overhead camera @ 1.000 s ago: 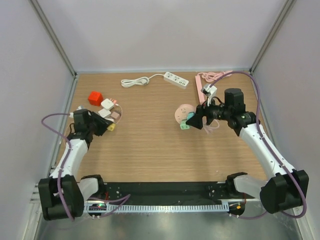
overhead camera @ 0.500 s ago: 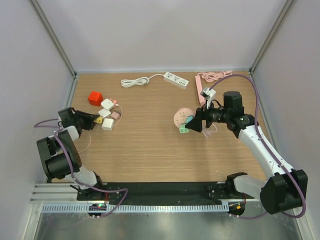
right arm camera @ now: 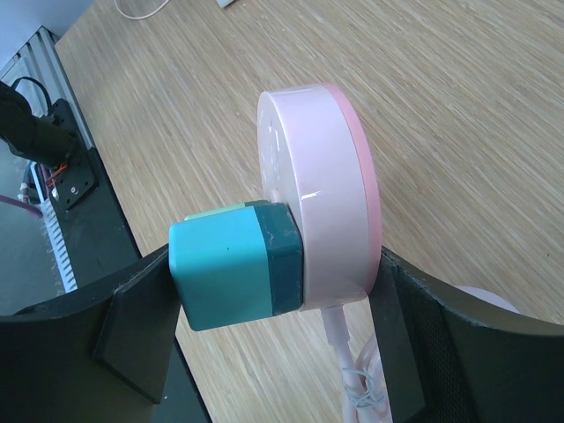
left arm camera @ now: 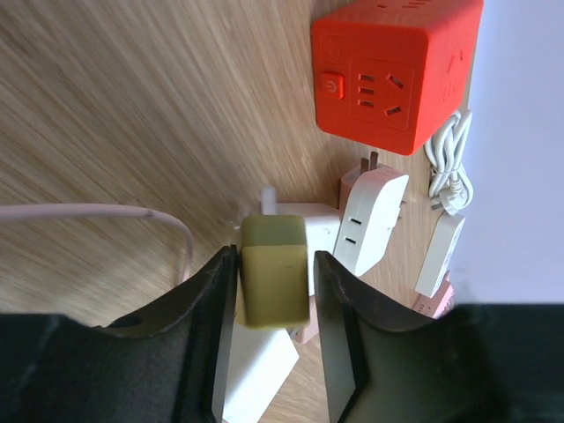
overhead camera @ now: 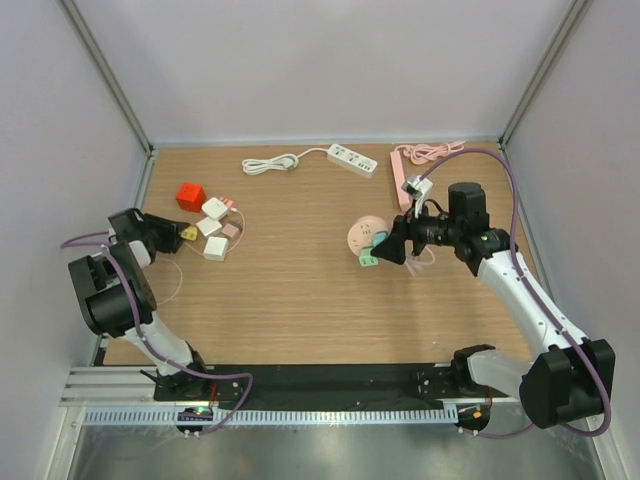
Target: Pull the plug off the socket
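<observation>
- table [overhead camera: 300, 290]: pale wood grain, matt
- round socket [right arm camera: 330, 176]: pink plastic, glossy, with a streak of reflected light
- teal plug [right arm camera: 229, 264]: smooth plastic, soft sheen
- red cube socket [left arm camera: 397, 70]: smooth plastic, satin
- olive plug [left arm camera: 275, 273]: matt plastic
- white adapter [left arm camera: 370, 220]: smooth plastic

I can read no words or numbers anywhere. The only sign I make out is a power symbol on the button of the red cube [left arm camera: 388, 70].
</observation>
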Controlling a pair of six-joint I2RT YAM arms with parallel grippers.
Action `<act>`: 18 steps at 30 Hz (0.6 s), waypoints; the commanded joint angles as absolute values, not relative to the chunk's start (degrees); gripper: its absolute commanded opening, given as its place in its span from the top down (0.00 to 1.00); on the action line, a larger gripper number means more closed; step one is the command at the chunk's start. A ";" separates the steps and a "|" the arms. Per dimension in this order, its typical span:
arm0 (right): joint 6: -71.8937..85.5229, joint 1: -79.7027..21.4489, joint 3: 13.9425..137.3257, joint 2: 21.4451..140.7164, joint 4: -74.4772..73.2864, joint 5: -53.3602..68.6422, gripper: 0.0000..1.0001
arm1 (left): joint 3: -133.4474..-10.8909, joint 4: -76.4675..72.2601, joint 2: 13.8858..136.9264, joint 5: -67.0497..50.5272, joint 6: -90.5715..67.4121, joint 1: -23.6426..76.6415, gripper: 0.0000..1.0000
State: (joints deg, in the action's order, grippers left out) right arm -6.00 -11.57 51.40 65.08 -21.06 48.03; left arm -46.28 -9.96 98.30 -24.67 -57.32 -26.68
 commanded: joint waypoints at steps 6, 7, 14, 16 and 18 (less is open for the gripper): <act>-6.24 -10.55 52.21 63.28 -16.00 50.89 0.99 | -48.34 -7.74 97.03 -23.38 -54.41 -27.33 0.38; -6.24 -10.46 52.12 63.28 -16.00 50.98 0.99 | -48.43 -7.39 96.51 -23.20 -54.23 -27.42 0.37; -6.24 -9.93 51.94 63.19 -16.00 51.24 0.99 | -48.43 -4.57 88.17 -22.94 -51.42 -27.51 0.23; -6.15 -9.93 51.94 63.19 -16.00 51.15 0.99 | -47.73 -3.61 84.75 -23.64 -50.54 -27.42 0.16; -6.15 -9.84 51.86 63.28 -16.00 51.33 0.99 | -46.94 -3.52 82.63 -25.57 -50.45 -27.33 0.12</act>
